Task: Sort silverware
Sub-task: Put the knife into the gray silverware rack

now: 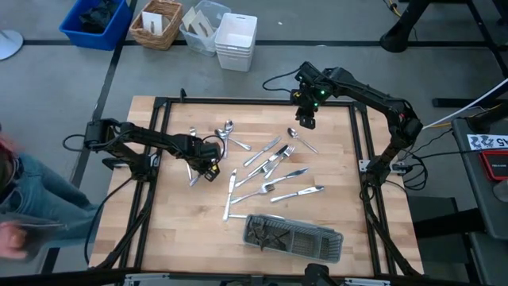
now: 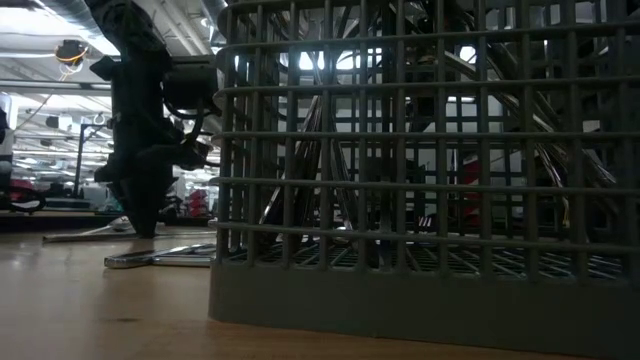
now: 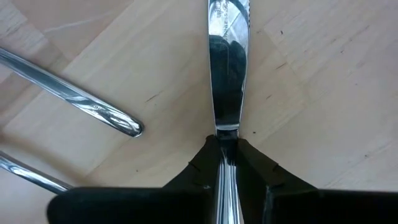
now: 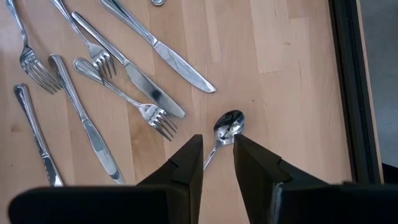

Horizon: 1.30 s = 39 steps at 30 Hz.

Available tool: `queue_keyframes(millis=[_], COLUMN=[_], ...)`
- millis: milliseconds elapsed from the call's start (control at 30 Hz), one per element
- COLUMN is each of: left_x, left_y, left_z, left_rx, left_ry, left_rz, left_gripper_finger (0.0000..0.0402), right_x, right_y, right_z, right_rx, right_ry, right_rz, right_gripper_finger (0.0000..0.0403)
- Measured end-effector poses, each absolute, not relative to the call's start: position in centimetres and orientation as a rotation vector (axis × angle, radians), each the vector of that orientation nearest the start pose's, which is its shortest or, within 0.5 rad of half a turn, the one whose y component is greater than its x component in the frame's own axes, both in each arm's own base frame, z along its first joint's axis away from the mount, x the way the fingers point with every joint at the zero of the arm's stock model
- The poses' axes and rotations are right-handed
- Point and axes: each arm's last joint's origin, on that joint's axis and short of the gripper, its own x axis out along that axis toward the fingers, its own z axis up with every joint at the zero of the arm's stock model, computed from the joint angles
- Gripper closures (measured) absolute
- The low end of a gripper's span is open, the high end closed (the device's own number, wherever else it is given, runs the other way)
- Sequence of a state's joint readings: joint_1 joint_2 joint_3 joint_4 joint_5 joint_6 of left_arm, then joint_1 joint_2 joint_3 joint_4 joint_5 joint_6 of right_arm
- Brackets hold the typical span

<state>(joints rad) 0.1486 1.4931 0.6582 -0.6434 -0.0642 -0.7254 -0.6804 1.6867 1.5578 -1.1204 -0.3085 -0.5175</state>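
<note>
The silverware (image 1: 270, 171) lies scattered on the wooden table, forks, spoons and knives. My left gripper (image 3: 227, 144) points down at the table's left part (image 1: 205, 167) and is shut on a knife (image 3: 227, 74). In the low view the same gripper (image 2: 143, 225) reaches down to the tabletop. My right gripper (image 4: 217, 152) hangs open high over the far right part (image 1: 305, 119), with a spoon (image 4: 227, 127) lying on the wood below the gap. The dark grey mesh tray (image 1: 294, 234) stands near the front edge with some pieces in it. My left gripper pinches the knife between its two fingers where the blade meets the handle (image 3: 227, 132), one finger on each narrow edge. The fingers come from above, pointing down. The knife lies flat on the table, its blade running away from the fingers.
Two other handles (image 3: 118, 121) lie close beside the held knife. A black frame (image 1: 238, 102) runs round the table. A blue bin (image 1: 95, 20), a wicker basket (image 1: 156, 24) and white containers (image 1: 236, 40) stand beyond the far edge. A person (image 1: 16, 199) is at the left.
</note>
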Motion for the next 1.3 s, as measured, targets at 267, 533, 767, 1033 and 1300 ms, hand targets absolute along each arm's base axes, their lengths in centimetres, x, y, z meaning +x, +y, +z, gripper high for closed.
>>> queue_keyframes(millis=[267,533,767,1033,1300], left_x=[22.7,23.5,23.6,23.6,23.7], left_y=[3.5,3.6,3.6,3.6,3.6], left_z=[14.0,14.8,14.9,14.9,15.0], left_rx=[-0.641,-0.637,-0.640,-0.642,-0.581], left_ry=[1.335,1.307,1.304,1.300,1.309], left_rz=[0.628,0.576,0.572,0.573,0.524], left_gripper_finger=[0.0380,0.0391,0.0400,0.0392,0.0380], right_x=[26.3,26.3,26.3,26.3,26.3], right_y=[-20.2,-20.1,-20.1,-20.1,-20.1], right_z=[30.3,30.3,30.3,30.3,30.3], right_rx=[0.134,0.137,0.136,0.136,0.136], right_ry=[1.133,1.137,1.137,1.137,1.137], right_rz=[-0.027,-0.025,-0.025,-0.025,-0.025], right_gripper_finger=[0.0311,0.0311,0.0311,0.0311,0.0311])
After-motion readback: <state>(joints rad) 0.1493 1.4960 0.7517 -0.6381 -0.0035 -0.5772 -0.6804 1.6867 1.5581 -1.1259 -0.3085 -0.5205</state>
